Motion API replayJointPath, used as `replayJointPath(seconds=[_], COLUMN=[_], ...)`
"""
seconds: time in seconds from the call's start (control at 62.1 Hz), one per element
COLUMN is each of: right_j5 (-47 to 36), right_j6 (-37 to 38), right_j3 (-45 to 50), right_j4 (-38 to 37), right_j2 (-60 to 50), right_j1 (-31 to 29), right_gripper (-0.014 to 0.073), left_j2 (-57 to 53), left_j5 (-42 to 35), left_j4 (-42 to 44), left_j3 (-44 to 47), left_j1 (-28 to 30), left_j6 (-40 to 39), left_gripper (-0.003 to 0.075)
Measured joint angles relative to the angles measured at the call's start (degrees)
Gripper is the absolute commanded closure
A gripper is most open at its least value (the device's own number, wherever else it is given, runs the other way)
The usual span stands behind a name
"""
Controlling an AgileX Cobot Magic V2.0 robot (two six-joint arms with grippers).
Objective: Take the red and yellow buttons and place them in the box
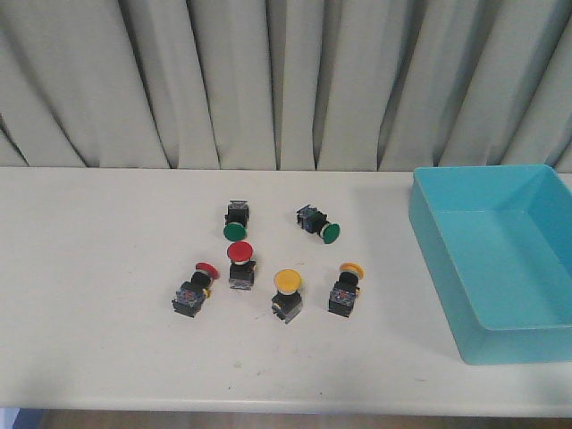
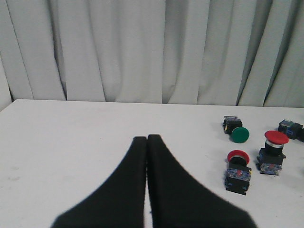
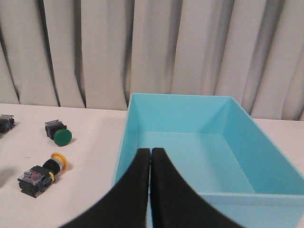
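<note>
Box (image 1: 500, 268) cut off at right edge

The box (image 1: 447, 268) is showing plain turquoise blue, and the table (image 1: 89, 295) and the pleated curtain (image 1: 179, 80) are showing off-white. Two red caps (image 1: 239, 252), two yellow caps (image 1: 287, 281) and two green caps (image 1: 235, 231) are sitting on black-and-grey bodies. Both grippers' fingers (image 2: 142, 190) are showing plain black.

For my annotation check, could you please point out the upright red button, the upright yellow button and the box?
upright red button (image 1: 239, 252), front view, cap top.
upright yellow button (image 1: 287, 281), front view, cap top.
box (image 1: 438, 234), front view, left wall.
</note>
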State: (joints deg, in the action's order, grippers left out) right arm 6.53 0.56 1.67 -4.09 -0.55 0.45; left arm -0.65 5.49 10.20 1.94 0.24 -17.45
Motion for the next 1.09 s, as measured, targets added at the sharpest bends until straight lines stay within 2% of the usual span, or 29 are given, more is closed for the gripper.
replayJointPath(seconds=[0.966,1.095], right_j5=[0.00,-0.05], right_j6=[0.00,0.00], right_j3=[0.00,0.00], right_j4=[0.00,0.00], right_j2=[0.00,0.00], right_j1=[0.00,0.00], right_gripper=[0.0596,0.0596], left_j2=[0.00,0.00], left_j5=[0.00,-2.27], left_j4=[0.68,2.51], left_j3=[0.00,0.00], left_j1=[0.00,0.00], left_j6=[0.24,0.97], left_gripper=[0.0723,0.0723])
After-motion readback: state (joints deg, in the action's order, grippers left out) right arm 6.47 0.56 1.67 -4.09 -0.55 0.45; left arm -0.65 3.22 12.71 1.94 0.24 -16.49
